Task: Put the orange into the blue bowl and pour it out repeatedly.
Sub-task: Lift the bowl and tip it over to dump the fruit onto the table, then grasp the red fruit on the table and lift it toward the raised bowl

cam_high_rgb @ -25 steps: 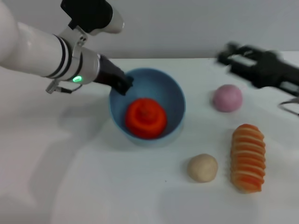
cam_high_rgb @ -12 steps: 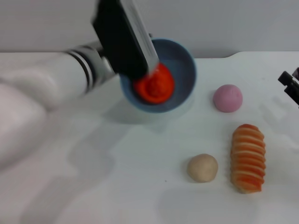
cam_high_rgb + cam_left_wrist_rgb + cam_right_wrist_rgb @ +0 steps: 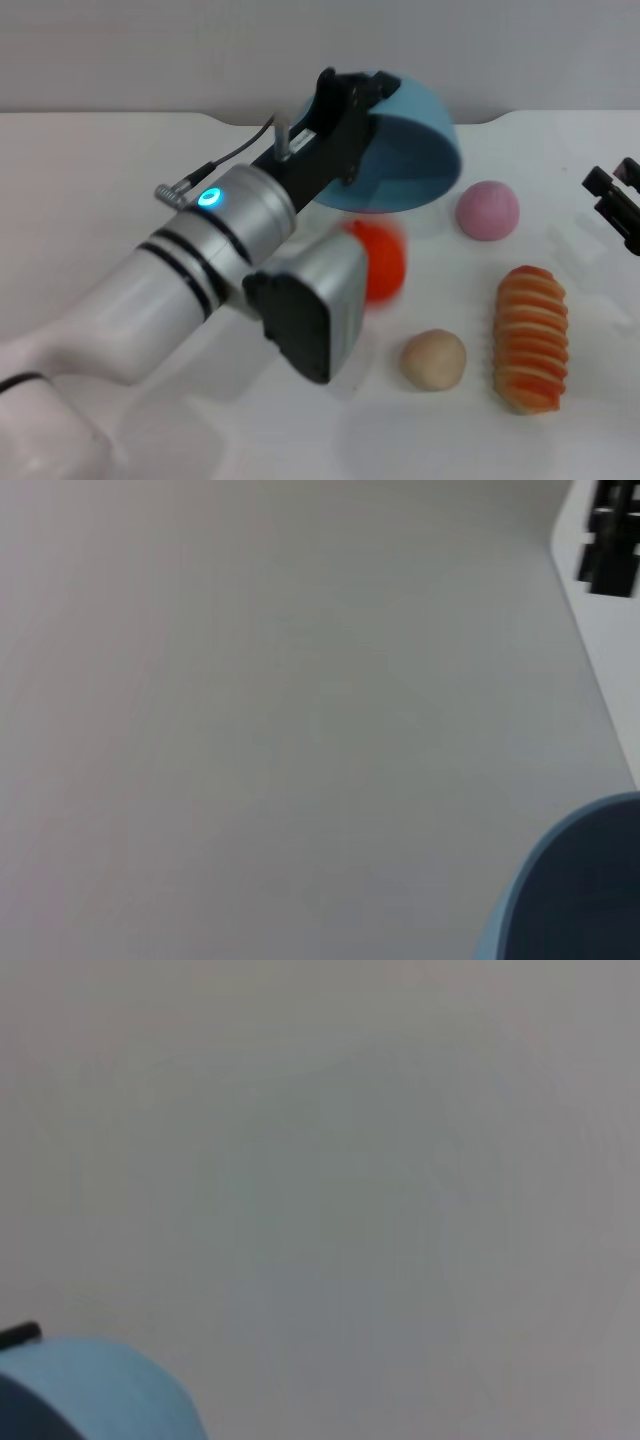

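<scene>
Left gripper (image 3: pixel 350 100): raised over the table's far middle, clamped on the rim of the bowl (image 3: pixel 410 150). Its black fingers straddle the rim on the bowl's left side.

Bowl: light blue, held off the table and tipped far over, so that its dark inside shows to the head camera and its mouth turns down and toward the front. A slice of the bowl (image 3: pixel 575 885) also fills one corner of the left wrist view, and its pale blue outside (image 3: pixel 95 1390) shows in a corner of the right wrist view.

Orange (image 3: pixel 378 260): red-orange, blurred, out of the bowl and below it, just beside the left arm's grey wrist housing. Whether it touches the table cannot be told. It lies apart from the jaws, which grip only the bowl.

Right gripper (image 3: pixel 615 205): black, at the table's right edge, well apart from the bowl; its fingers are parted.

Pink ball (image 3: pixel 487 210): on the table, just right of the bowl.

Beige ball (image 3: pixel 433 360): near the front, right of and below the orange.

Striped roll (image 3: pixel 530 338): orange and cream, lying lengthwise right of the beige ball.

Table (image 3: pixel 120 180): white, smooth.

Wall (image 3: pixel 150 50): plain grey, behind the table.
</scene>
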Controlling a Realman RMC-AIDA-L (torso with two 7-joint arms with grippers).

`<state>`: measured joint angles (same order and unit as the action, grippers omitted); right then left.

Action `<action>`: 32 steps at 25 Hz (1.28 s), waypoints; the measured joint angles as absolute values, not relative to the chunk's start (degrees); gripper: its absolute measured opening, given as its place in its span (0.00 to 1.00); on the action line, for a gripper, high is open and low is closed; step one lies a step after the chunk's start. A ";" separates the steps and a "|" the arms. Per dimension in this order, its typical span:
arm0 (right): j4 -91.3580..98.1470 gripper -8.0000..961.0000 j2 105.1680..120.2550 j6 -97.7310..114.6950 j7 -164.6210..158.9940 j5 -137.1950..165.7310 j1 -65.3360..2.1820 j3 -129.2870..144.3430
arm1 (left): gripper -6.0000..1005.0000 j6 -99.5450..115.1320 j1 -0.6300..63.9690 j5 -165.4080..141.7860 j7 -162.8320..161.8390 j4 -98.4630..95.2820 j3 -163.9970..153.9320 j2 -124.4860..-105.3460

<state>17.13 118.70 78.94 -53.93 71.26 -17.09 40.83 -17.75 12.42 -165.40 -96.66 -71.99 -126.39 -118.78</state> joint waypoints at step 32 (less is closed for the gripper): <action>25.72 0.42 118.14 79.47 -88.07 107.74 -30.04 46.46 | 0.01 50.07 34.72 -139.05 -144.30 -69.39 -82.96 -118.06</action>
